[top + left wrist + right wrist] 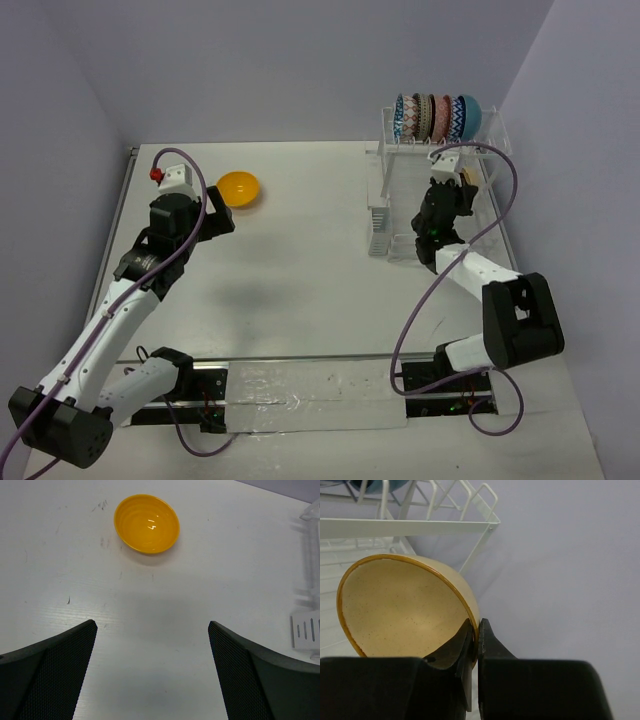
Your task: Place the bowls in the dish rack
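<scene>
My right gripper (pixel 476 630) is shut on the rim of the speckled tan bowl (pixel 405 605) and holds it tilted beside the dish rack (pixel 410 527). In the top view the right gripper (pixel 455 185) is over the rack's lower tray (pixel 400 215), with the tan bowl (pixel 466 176) just showing. Several patterned bowls (pixel 425 117) and a teal one (pixel 471 113) stand on edge in the rack's raised row. The orange-yellow bowl (pixel 238 189) sits upright on the table, also in the left wrist view (pixel 146 523). My left gripper (pixel 152 630) is open and empty, short of that bowl.
The rack's small side basket (pixel 378 222) sits on its left side and shows at the right edge of the left wrist view (pixel 306 630). Grey walls close in behind and to the right of the rack. A metal rail (pixel 300 375) runs along the table's near edge.
</scene>
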`<state>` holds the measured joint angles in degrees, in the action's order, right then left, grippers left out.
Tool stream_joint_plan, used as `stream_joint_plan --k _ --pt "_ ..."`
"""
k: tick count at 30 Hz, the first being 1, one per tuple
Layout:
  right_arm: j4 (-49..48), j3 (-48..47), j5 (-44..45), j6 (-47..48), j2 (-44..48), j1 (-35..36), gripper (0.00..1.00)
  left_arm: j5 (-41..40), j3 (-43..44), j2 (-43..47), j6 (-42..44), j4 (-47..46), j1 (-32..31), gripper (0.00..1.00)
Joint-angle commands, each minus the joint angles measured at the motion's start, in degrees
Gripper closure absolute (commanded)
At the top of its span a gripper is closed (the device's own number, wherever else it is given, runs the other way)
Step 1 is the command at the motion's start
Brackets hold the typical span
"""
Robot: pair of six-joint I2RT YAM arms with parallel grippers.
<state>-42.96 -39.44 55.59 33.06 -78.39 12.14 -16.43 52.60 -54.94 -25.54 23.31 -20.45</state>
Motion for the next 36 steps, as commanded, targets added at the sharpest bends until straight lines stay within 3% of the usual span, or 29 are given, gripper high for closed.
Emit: stream_joint_plan --k 1,14,21,36 --pt "-18.10 0.68 -2.85 6.39 -2.10 -0.45 1.00 -1.06 -0.39 -0.17 0.93 -2.22 0.14 0.01" --pt "-26.03 5.86 -1.46 10.27 -12.39 -0.36 1.00 -1.15 -0.57 -0.43 1.11 -2.31 0.41 0.01" --pt "-36.66 3.93 4.17 16.06 -20.56 -0.45 1.00 -1.15 -0.92 -0.08 1.11 -2.39 0.41 0.01" --pt "-44.75 -0.63 4.26 25.72 -26.10 -0.89 1.00 -0.80 -1.09 0.09 1.11 -2.66 0.41 0.01"
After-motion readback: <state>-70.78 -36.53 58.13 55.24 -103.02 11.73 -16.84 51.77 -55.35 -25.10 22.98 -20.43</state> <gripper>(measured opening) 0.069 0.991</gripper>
